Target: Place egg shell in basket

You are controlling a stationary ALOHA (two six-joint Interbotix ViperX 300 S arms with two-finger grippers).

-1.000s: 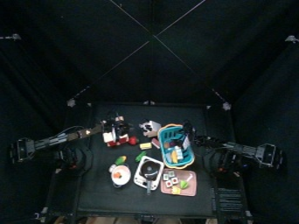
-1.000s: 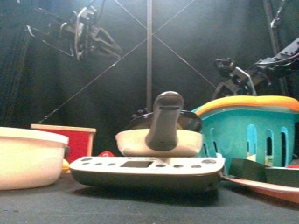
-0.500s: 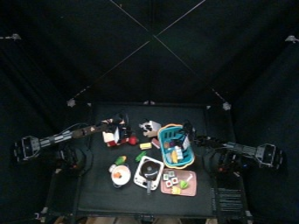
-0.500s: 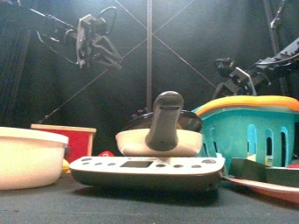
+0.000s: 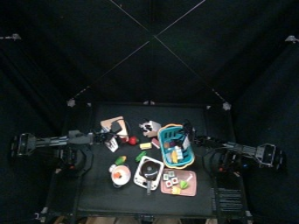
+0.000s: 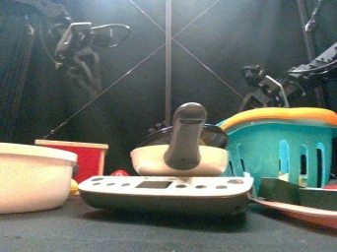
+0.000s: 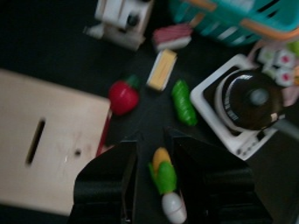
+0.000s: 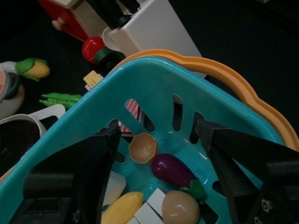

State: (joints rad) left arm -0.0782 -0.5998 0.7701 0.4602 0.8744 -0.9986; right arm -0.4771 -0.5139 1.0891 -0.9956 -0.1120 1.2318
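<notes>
The teal basket (image 8: 87, 118) with an orange rim stands at the table's right middle (image 5: 176, 145) and rises at the right in the front view (image 6: 283, 148). Inside it lies a tan hollow half shell (image 8: 142, 147), apparently the egg shell, beside a purple eggplant (image 8: 173, 168), a pale egg (image 8: 179, 206) and a banana (image 8: 122, 208). My right gripper (image 8: 162, 131) hangs open just over the basket's right side (image 5: 201, 140), holding nothing. My left gripper (image 7: 152, 144) is open and empty, high over the table's left part (image 5: 101, 138) (image 6: 82, 37), above a corn cob (image 7: 163, 171).
A pinkish-tan box (image 5: 114, 125) lies at the back left. Near it are a red fruit (image 7: 125, 96), a green vegetable (image 7: 184, 102) and a yellow wedge (image 7: 162, 68). A toy stove (image 5: 149, 171), a whitish bowl (image 5: 121, 176) and a food tray (image 5: 179, 182) fill the front.
My left arm has drawn back to the left and come down, uncovering the pinkish-tan box. The right arm has stayed where it was.
</notes>
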